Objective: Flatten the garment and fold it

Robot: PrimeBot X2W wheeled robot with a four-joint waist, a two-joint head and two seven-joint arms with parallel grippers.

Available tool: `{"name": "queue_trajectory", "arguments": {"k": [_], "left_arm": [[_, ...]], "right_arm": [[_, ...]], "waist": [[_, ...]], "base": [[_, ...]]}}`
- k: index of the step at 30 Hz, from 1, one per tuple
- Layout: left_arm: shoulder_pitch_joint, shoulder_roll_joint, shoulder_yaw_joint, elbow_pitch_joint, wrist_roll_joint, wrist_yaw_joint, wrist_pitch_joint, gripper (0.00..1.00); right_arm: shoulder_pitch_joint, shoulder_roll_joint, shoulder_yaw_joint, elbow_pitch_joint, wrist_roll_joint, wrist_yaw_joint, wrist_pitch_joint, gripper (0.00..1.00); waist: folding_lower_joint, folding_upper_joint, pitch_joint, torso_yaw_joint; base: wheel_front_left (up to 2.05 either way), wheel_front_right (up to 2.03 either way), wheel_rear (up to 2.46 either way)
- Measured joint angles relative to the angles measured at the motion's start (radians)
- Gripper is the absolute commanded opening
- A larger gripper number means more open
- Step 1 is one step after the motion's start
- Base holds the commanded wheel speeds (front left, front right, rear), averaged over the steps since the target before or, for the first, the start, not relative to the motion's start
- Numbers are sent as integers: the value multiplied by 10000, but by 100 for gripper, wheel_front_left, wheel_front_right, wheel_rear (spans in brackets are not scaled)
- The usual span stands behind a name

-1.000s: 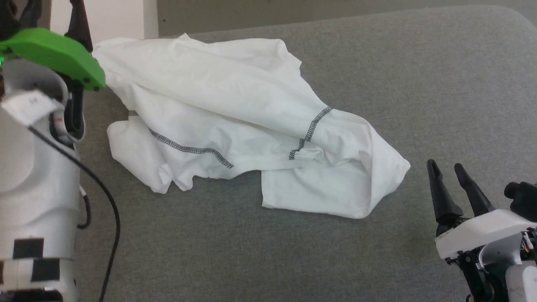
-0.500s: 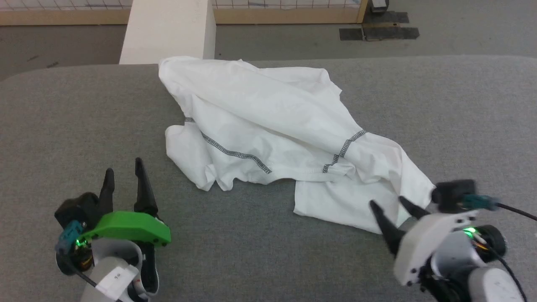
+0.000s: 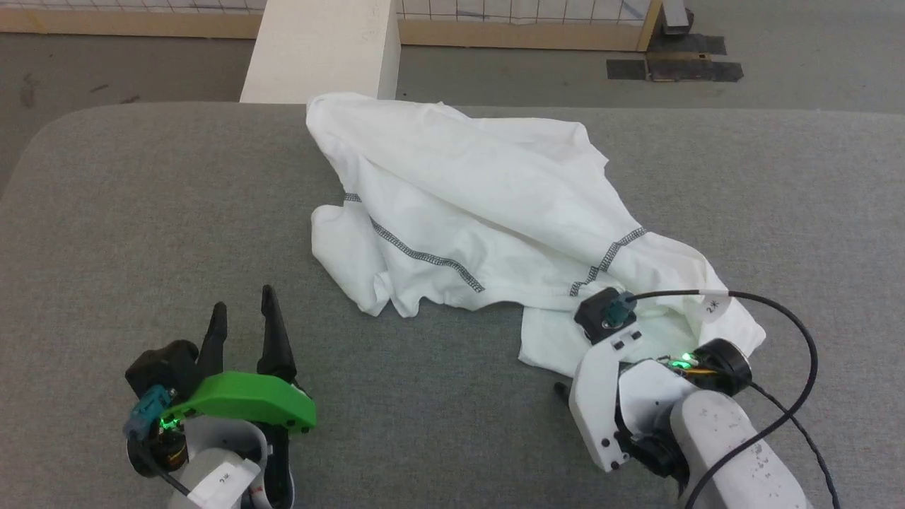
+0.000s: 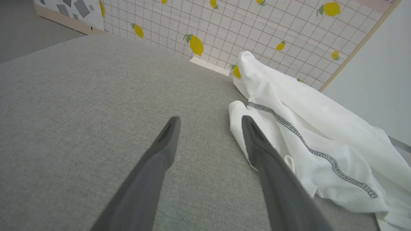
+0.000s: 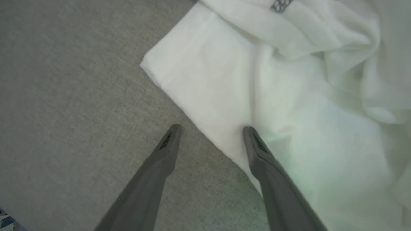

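moved: the right claw [image 5: 210,128] was just short of the shirt [image 3: 481,184] and has now swung in to tip down over its near right corner. The whole head view slid too, but that's the camera, not the cloth.
right claw: spread wide and empty. One finger is over the cloth, the other over bare worktop [image 3: 141,212], so it straddles the hem edge. Can't tell if the tips touch down.
left claw [image 3: 240,300]: also spread and empty, sitting near left, apart from the shirt's closest lump.
which way: from the right claw the shirt runs up and away toward the far left.
long axis: diagonal, from the far end by the box [image 3: 318,49] to that near right corner.
nearer arm: right, easily.
shirt look: white, thin, rumpled and lapped over itself mid-worktop. Two grey zigzag seams [image 3: 424,256] show. The corner at the right claw lies fairly flat, the rest is bunched.
my guess: flattening has barely begun, and a pinch on that corner looks like the obvious next move.
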Motion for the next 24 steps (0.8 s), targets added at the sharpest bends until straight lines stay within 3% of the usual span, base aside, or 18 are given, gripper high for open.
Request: {"name": "queue_trajectory", "arguments": {"k": [1, 2, 3, 4, 10, 13, 19, 24], "left_arm": [[-1, -2, -23, 4, -6, -2, 0, 100], [-1, -10, -33, 19, -12, -2, 0, 100], [0, -17, -19, 29, -42, -4, 0, 100], [1, -21, 0, 33, -94, -25, -2, 100], [9, -36, 52, 29, -263, -44, -36, 100], [19, -48, 86, 4, -351, -44, -104, 100], [12, -65, 10, -38, -380, -48, -105, 100], [2, -58, -58, -29, -382, -56, -102, 100]], "right_arm": [[-117, -23, 61, 142, 90, 0, -35, 100], [-198, -23, 59, 255, 245, 0, -59, 71], [-238, -35, 92, 284, 393, -2, -92, 31], [-257, -82, 109, 278, 570, -2, -188, 0], [317, -943, -476, -366, 1636, 6, -374, 0], [1101, -1584, -1396, -970, 2075, 10, -73, 0], [1960, -2874, -4788, -1473, 1494, 0, 339, 0], [1259, -3030, -6962, -1432, 382, 2, 46, 0]], "waist": [[0, 0, 31, 30], [0, 0, 58, 58], [0, 0, 77, 71], [0, 0, 99, 71], [0, 0, 109, -27], [0, 0, 75, -137], [0, 0, 77, -307], [0, 0, 190, -384]], "base": [[0, 0, 0], [0, 0, 0], [0, 0, 0], [0, 0, 0], [0, 0, 0], [0, 0, 0], [0, 0, 0], [0, 0, 0]]}}
